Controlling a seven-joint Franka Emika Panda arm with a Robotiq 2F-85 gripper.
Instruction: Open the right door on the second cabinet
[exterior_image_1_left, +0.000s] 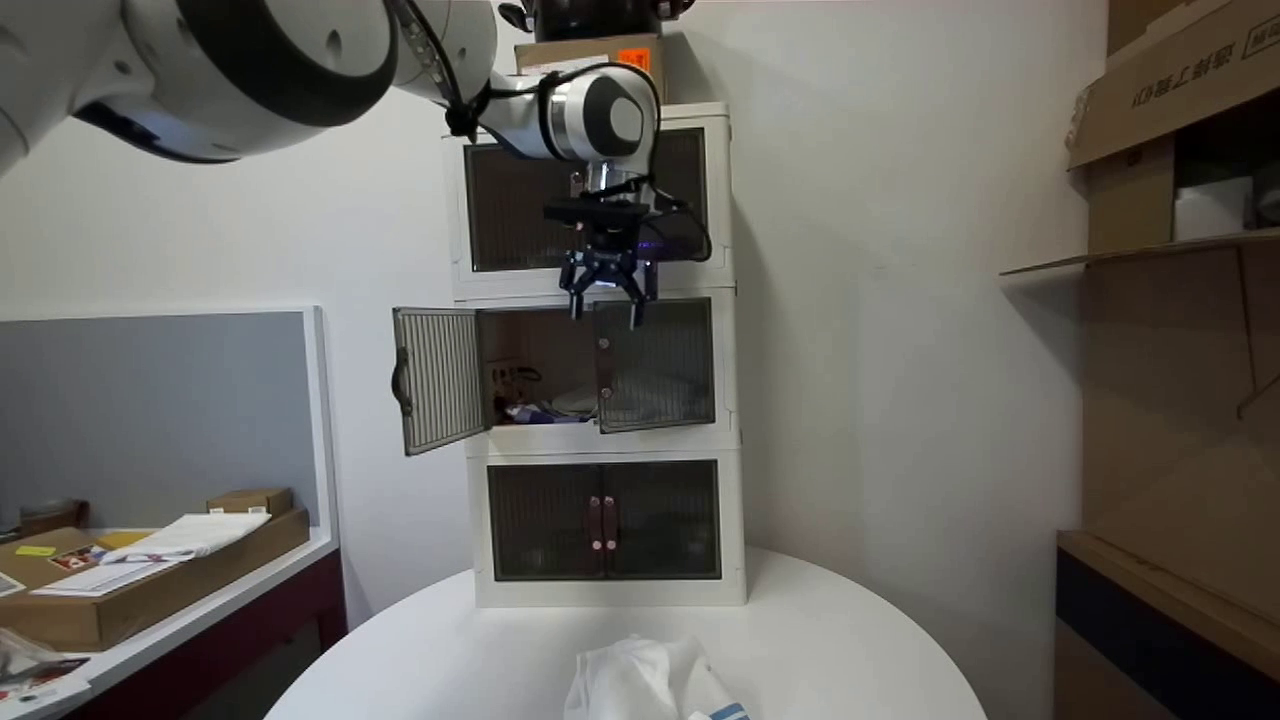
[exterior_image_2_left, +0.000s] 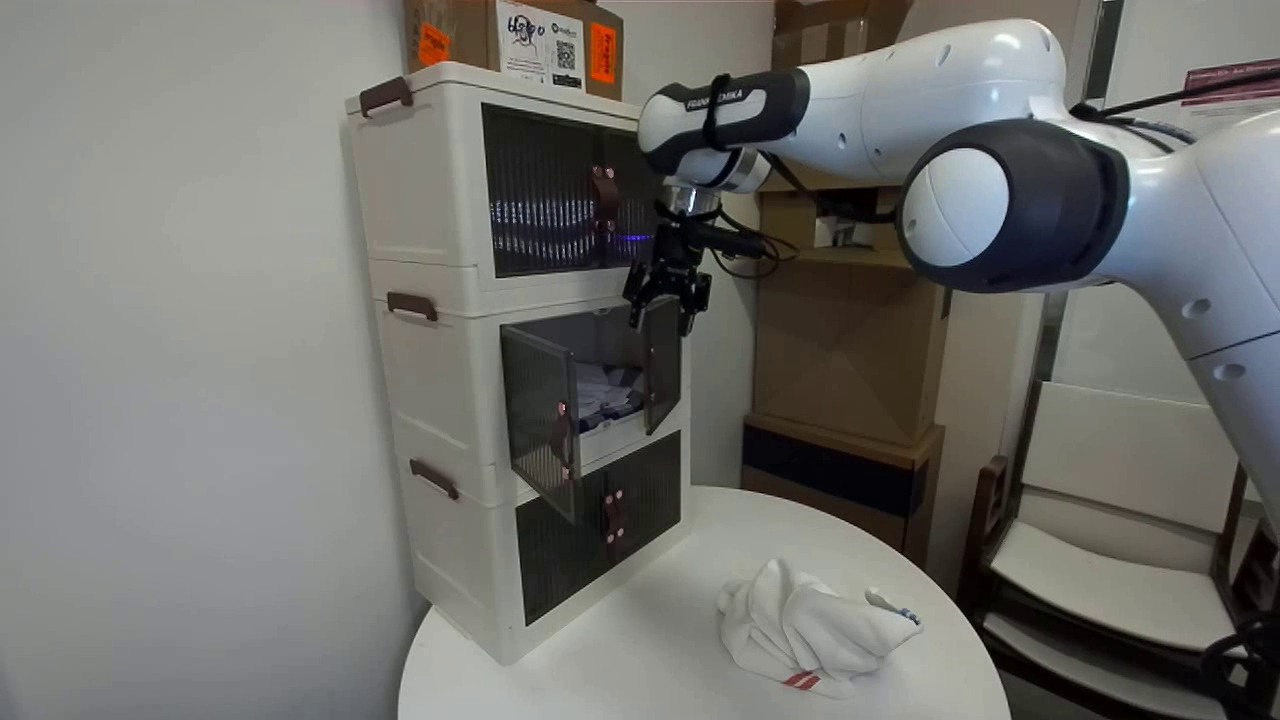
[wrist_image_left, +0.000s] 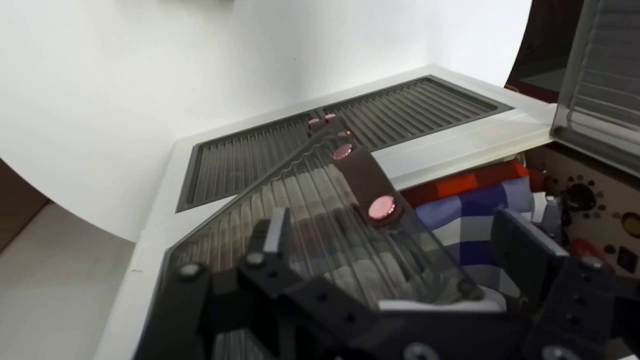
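End effector (exterior_image_1_left: 606, 308): Fingers (wrist_image_left: 520, 250) spread apart with nothing clamped, it hangs tips-down; in an exterior view its gap lines up with the free edge of the right door (exterior_image_1_left: 656, 365), a stance that suggests pushing rather than pinching. Contact cannot be told.

Right door: Between 4 and 5 o'clock from the end effector in that view, it stands ajar, hinged on its 3 o'clock side; the opening looks partly done, with more swing likely needed.

Handle (wrist_image_left: 362, 182): The studded dark-red strap goes ungrasped, probably because an ajar door offers its edge instead.

Left door (exterior_image_1_left: 440, 385): Swung wide at 9 o'clock from its twin, it appears to give a finger room behind the right pane.

Checked cloth (wrist_image_left: 465, 220): It lies inside, seen through the gap; an outward swing should leave it undisturbed.

Second cabinet (exterior_image_1_left: 650, 441): Middle of three stacked white units, it sits between the upper unit (exterior_image_1_left: 510, 283) at 12 o'clock and the lower unit (exterior_image_1_left: 610, 593) at 6.

Surface (exterior_image_2_left: 620, 680): Round and white, it bears the stack near the wall, presumably leaving the doors room to swing.
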